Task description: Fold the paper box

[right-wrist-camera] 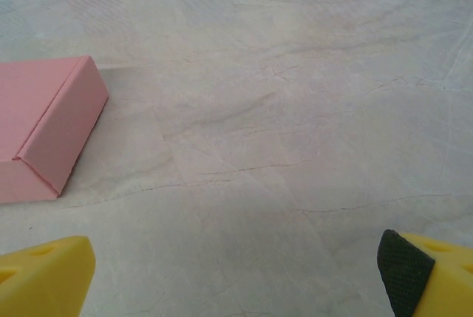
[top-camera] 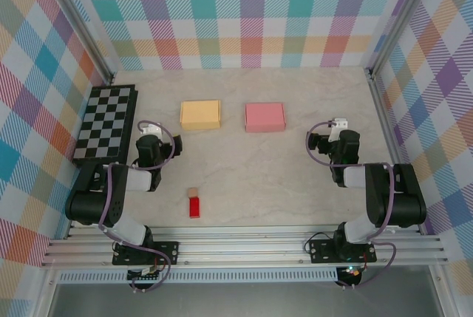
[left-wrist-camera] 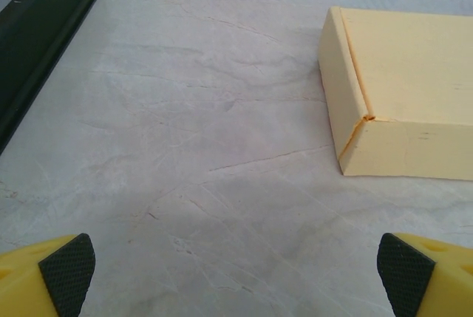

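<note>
The yellow box [top-camera: 200, 114] and pink box [top-camera: 264, 117] seem folded shut. Left gripper [left-wrist-camera: 236, 269] and right gripper [right-wrist-camera: 236, 273] hover spread, empty; next, perhaps only pressing lids flat.

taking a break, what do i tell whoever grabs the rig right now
Left hand: open, empty, low over the table; yellow paper box lies ahead to its right, not touching.
Right hand: open, empty; pink paper box lies ahead to its left, not touching.
Done: both boxes lie flat, side by side and apart, and look folded shut.
Left: seemingly no folding; check the flaps up close.
Also there: checkerboard at the left, small red block near the arm bases.
</note>
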Controlling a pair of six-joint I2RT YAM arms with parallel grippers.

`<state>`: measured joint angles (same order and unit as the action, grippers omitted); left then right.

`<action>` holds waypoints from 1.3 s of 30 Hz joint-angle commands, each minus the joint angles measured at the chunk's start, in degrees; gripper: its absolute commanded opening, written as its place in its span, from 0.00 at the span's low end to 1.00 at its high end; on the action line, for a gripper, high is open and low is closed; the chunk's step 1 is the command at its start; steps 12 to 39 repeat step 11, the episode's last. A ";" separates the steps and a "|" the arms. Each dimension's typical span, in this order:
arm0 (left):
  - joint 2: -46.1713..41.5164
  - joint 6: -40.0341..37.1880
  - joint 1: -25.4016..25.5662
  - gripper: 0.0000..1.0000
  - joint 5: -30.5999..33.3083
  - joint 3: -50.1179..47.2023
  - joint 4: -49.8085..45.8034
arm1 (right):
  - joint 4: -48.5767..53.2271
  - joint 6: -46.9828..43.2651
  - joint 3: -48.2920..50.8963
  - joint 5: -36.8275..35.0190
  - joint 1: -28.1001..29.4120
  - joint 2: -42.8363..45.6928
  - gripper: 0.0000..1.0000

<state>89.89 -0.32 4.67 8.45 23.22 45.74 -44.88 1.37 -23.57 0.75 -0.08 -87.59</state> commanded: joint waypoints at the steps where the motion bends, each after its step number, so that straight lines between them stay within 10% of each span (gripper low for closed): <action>1: -0.28 -1.08 -0.33 1.00 -1.56 0.77 0.60 | -0.56 -0.46 -0.51 1.32 -0.23 0.10 1.00; 39: -0.14 -1.65 -0.39 1.00 -3.44 1.22 -0.12 | -0.49 -0.48 -0.49 1.35 -0.24 0.14 1.00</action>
